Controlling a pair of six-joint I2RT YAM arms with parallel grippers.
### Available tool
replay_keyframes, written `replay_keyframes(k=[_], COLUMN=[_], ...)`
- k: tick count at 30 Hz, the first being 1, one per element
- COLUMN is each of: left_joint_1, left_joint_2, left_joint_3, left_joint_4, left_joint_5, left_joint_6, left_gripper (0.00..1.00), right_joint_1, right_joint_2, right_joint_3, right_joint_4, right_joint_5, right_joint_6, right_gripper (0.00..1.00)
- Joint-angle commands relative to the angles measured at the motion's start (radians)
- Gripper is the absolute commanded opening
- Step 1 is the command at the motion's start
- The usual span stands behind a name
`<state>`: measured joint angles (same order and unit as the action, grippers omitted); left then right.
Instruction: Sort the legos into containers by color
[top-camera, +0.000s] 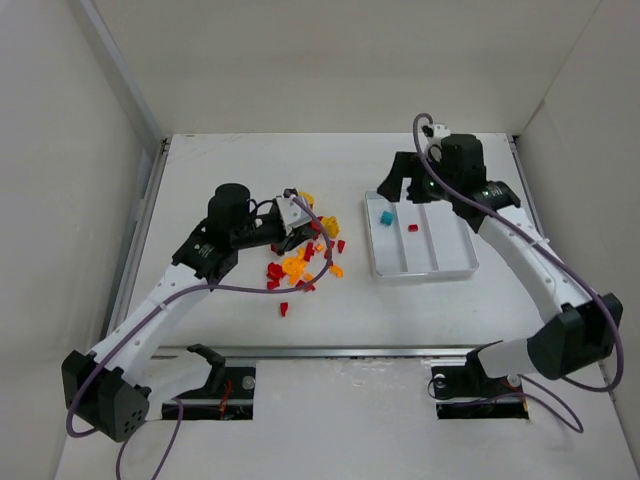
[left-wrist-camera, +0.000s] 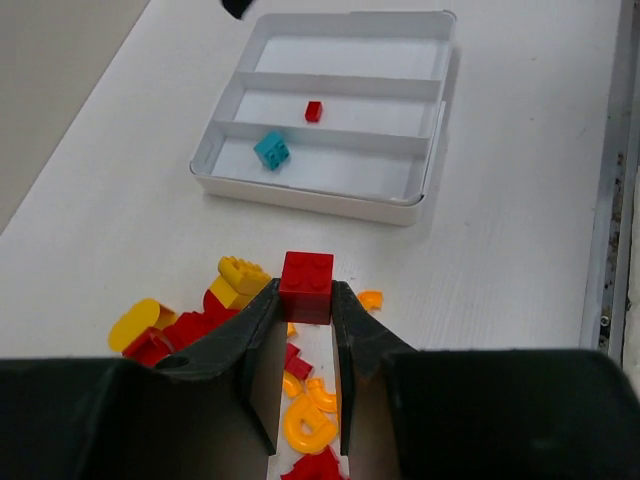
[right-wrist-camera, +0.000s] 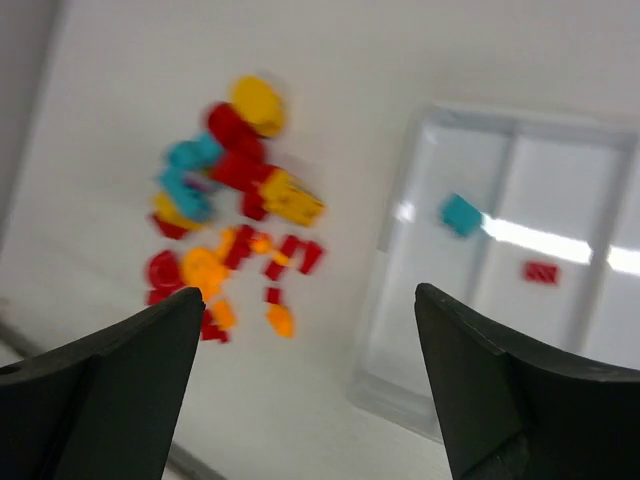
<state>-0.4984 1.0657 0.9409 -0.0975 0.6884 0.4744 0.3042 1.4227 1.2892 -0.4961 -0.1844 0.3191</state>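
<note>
A heap of red, orange-yellow and teal legos (top-camera: 300, 258) lies left of centre on the table. My left gripper (top-camera: 298, 226) hangs over the heap, shut on a red brick (left-wrist-camera: 306, 283) pinched between its fingertips. The white tray (top-camera: 425, 272) with three long containers stands to the right. A teal brick (top-camera: 385, 216) lies in its left container and a small red brick (top-camera: 412, 228) in the middle one. My right gripper (top-camera: 397, 186) hovers over the tray's far left corner, open wide with nothing between its fingers. The right wrist view shows the heap (right-wrist-camera: 235, 215) and the tray (right-wrist-camera: 400, 395) below.
One stray red brick (top-camera: 284, 309) lies apart from the heap, toward the front edge. A metal rail (top-camera: 330, 352) runs along the table's near edge. White walls (top-camera: 60, 200) close in the table at left, back and right.
</note>
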Motion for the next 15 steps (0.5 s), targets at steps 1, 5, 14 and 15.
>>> replay_keyframes(k=[1,5,14,15], left_joint_1=[-0.008,-0.008,-0.008,-0.008], left_joint_2=[-0.059,-0.095,-0.104,-0.104], left_joint_3=[-0.005,-0.031,-0.042,-0.042], left_joint_4=[0.035,0.106,0.116,0.116], left_joint_5=[0.106,0.138,0.106,0.106], left_joint_6=[0.067,0.078,0.078,0.067], left_gripper=[0.0,0.0,0.0,0.0], right_joint_1=[0.093,0.209,0.366,0.375], right_joint_2=[-0.064,-0.039,0.025,0.025], right_joint_3=[0.094,0.137,0.163,0.163], right_joint_4=[0.105,0.195,0.301,0.301], right_joint_5=[-0.189,-0.371,-0.455,-0.455], right_joint_6=[-0.031,0.009,0.044,0.044], right_gripper=[0.91,0.83,0.57,0.55])
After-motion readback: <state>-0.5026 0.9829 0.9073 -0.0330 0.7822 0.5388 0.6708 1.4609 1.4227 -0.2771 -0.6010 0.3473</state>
